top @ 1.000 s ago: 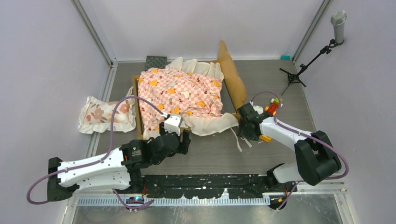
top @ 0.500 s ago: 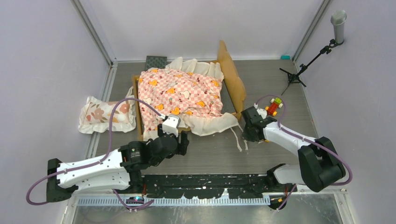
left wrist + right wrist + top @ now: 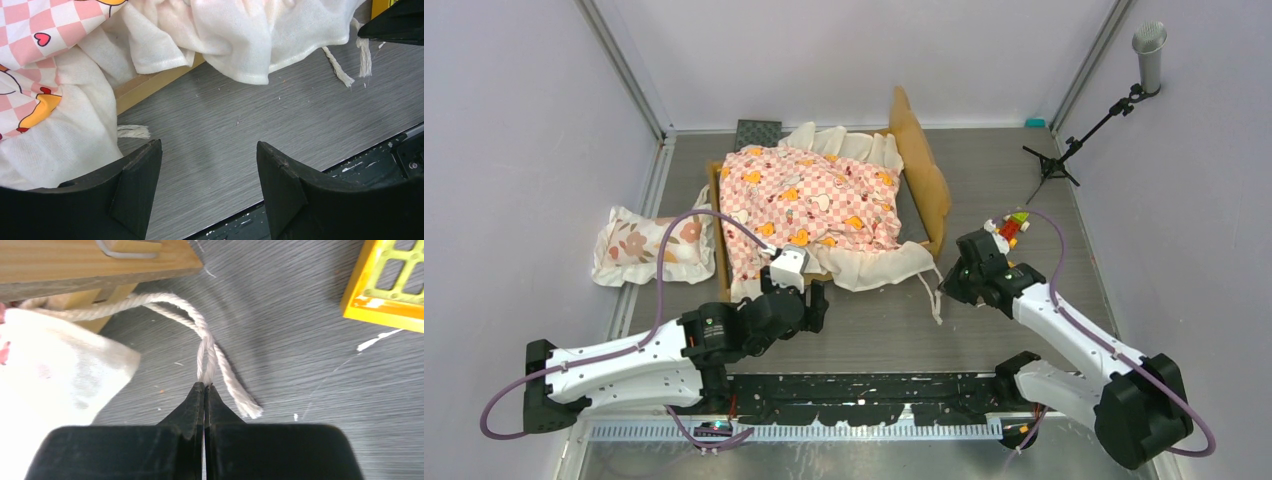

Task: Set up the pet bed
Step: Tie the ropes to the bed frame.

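Grey wood-grain tabletop (image 3: pixel 1014 160) is stretching between pale lilac walls. On it, the right gripper (image 3: pixel 204 388) is pinching a white cord (image 3: pixel 207 347) between closed jaws, just right of the near corner of the pet bed (image 3: pixel 924 170), which is sitting at the far middle under a pink-checkered sheet (image 3: pixel 809 200). The left gripper (image 3: pixel 207 155) is hanging with jaws spread by the bed's near edge. A floral pillow (image 3: pixel 639 245) is lying left of the bed.

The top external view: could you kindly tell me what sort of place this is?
Probably a purpose-built robot test cell, not a home: plain walls in metal framing, a left arm and a right arm bolted at a grey table, and a tripod stand in the corner.
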Controlling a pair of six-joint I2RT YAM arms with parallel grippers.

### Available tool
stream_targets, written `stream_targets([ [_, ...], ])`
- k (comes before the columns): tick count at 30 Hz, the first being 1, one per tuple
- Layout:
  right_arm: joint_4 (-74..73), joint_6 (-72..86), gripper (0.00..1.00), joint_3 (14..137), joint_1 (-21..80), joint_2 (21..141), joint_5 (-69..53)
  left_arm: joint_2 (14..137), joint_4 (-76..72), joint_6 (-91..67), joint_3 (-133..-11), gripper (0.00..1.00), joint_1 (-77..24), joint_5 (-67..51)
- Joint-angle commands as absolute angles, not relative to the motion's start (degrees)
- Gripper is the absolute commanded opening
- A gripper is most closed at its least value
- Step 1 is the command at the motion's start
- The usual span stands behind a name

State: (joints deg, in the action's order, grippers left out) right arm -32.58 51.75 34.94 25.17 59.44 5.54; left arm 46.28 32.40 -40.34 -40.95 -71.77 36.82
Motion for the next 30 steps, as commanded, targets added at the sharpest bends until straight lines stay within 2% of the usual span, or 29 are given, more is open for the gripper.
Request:
stream_targets([
  [1,-25.71,61.24,0.01,31.99,25.34,57.27,2.36,45.87,32.95,-42.04,-41.23,0.71,-72.03,38.93],
  [6,-15.14,68.37,0.01,26.77,25.38,58.17,0.78,45.67,33.79,-43.32,-41.10,0.71,-72.05,38.94],
  [12,-10.32,69.87,0.08,26.33,25.35,61.86,-2.60,45.09,34.47,-44.29,-40.55,0.71,-71.99,38.98],
  [14,-9.15,70.16,0.14,26.20,25.40,62.70,-3.33,44.83,34.63,-44.47,-40.49,0.71,-72.02,39.18],
  [17,-9.82,69.92,0.30,26.28,25.38,62.74,-2.84,44.73,34.86,-44.69,-40.43,0.71,-71.99,39.19],
  [22,-14.47,66.80,0.46,27.18,25.37,60.32,-0.36,44.73,35.06,-45.08,-40.19,0.71,-71.98,39.14],
  [25,-19.96,63.14,0.51,29.54,25.39,59.83,2.36,44.77,34.59,-44.59,-40.00,0.71,-71.98,38.99],
  [30,-28.40,58.12,0.51,32.42,25.44,59.08,6.32,46.21,32.11,-38.35,-41.57,0.68,-72.06,35.32],
])
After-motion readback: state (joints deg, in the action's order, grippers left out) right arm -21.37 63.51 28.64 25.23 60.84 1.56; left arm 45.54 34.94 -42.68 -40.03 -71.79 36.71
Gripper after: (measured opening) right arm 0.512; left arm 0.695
